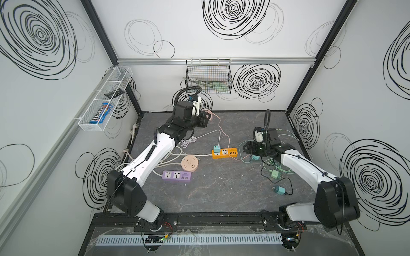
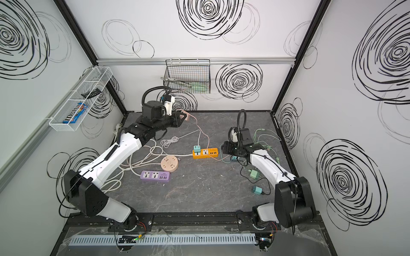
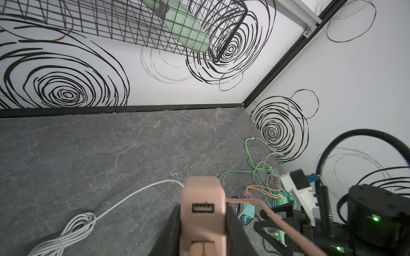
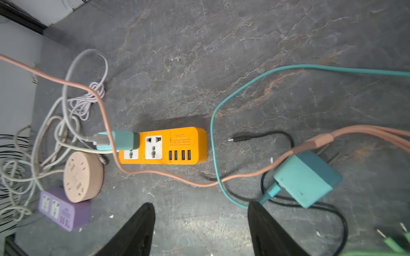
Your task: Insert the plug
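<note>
My left gripper (image 3: pixel 203 213) is shut on a pink plug (image 3: pixel 203 199), a blocky charger whose USB port faces the wrist camera. In both top views it hangs above the table's back edge (image 1: pixel 209 116) (image 2: pixel 186 116). A pink cable (image 4: pixel 106 124) trails from it across the table. The orange power strip (image 1: pixel 224 153) (image 2: pixel 205 153) (image 4: pixel 177 146) lies mid-table with a teal plug (image 4: pixel 124 139) in its end socket and one free socket beside it. My right gripper (image 4: pixel 200 206) (image 1: pixel 245 149) stands open and empty just right of the strip, low over the table.
A teal charger (image 4: pixel 307 179) lies by the right gripper among teal, black and green cables. A round pink strip (image 1: pixel 189 163) and a purple strip (image 1: pixel 176 176) lie front left with white cords. More chargers (image 1: pixel 275 174) lie at the right. A black wire basket (image 1: pixel 208 76) hangs on the back wall.
</note>
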You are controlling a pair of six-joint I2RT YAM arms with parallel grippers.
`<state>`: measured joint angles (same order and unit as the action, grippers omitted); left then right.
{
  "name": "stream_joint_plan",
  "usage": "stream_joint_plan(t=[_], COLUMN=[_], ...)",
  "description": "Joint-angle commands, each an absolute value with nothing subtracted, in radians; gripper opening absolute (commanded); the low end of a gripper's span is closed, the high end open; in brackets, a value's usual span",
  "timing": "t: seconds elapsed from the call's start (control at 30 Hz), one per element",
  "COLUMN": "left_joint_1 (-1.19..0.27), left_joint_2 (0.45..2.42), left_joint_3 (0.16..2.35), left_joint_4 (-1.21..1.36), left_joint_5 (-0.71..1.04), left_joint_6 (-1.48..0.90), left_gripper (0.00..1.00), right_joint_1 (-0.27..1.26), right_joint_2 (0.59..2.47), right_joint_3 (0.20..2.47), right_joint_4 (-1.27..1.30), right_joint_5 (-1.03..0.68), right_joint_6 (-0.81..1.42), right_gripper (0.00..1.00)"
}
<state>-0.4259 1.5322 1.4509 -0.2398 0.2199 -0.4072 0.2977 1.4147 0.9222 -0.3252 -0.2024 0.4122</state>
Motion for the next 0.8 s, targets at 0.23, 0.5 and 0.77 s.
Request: stream_joint_plan(t=[0.23, 0.5, 0.77], left_joint_1=[-0.437, -0.437, -0.433], left_joint_2=[1.530, 1.523, 1.516], left_joint_3=[1.476, 1.470, 1.478], left_joint_4=[-0.224, -0.236, -0.250], left_joint_5=[0.225, 0.212, 0.200], left_joint_6=[-0.390, -0.382, -0.370], left_gripper=[0.00, 0.00, 0.00], right_joint_1=[0.376, 0.387, 0.392], right_joint_2=[1.786, 1.886, 1.864], right_joint_3=[1.163, 1.165, 1.156], right_joint_4=[-0.362, -0.320, -0.278], right_joint_5=[0.016, 0.048, 0.086], right_joint_6=[0.408, 0.408, 0.413], right_gripper=[0.42, 0.35, 0.03])
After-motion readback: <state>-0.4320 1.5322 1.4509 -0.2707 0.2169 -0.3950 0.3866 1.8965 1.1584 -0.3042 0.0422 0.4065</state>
